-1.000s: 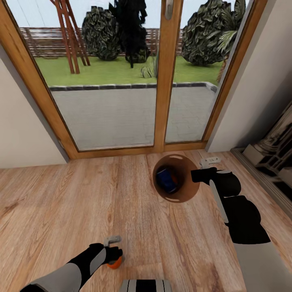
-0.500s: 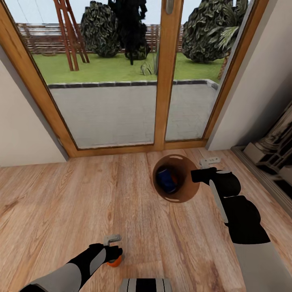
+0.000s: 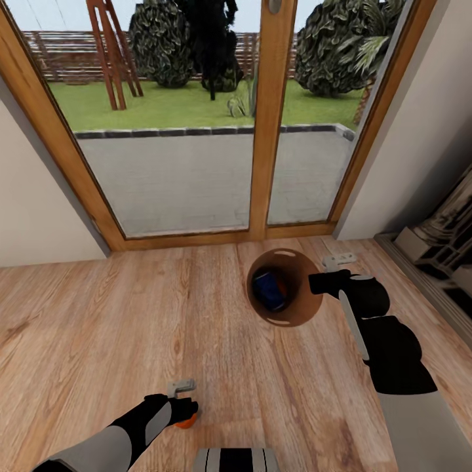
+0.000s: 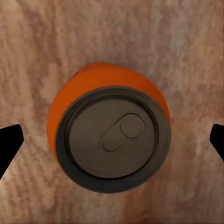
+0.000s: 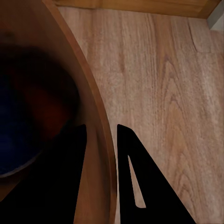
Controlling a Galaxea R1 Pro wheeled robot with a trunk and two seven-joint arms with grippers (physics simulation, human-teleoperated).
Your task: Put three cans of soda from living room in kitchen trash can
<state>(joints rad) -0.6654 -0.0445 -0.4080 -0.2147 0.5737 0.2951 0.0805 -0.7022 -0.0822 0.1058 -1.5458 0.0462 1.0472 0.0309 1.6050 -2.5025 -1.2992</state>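
The tash can [image 3: 295,313] stands on the wood floor before the glass door, its coppery inner wall facing up. Inside it lie a dark blue can of soda [image 3: 268,290] and an orange one [image 3: 282,287]. My right gripper [image 3: 317,283] is shut on its rim; in the right wrist view the fingers [image 5: 140,186] straddle the tash can wall [image 5: 100,140]. The third can of soda [image 3: 186,419], orange, stands on the floor under my left gripper [image 3: 183,405]. From the left wrist view its grey top [image 4: 112,140] sits between the open gripper's fingertips [image 4: 9,144], which stand apart from it.
A wood-framed glass door [image 3: 270,124] with a garden behind it is straight ahead. White walls [image 3: 39,210] flank it. A dark cabinet-like object [image 3: 446,242] stands at the right edge. Bare plank floor [image 3: 111,314] stretches to the left.
The view has tilted a little, sliding the garden up in the picture. Both arms, the tash can and the orange can stay in place.
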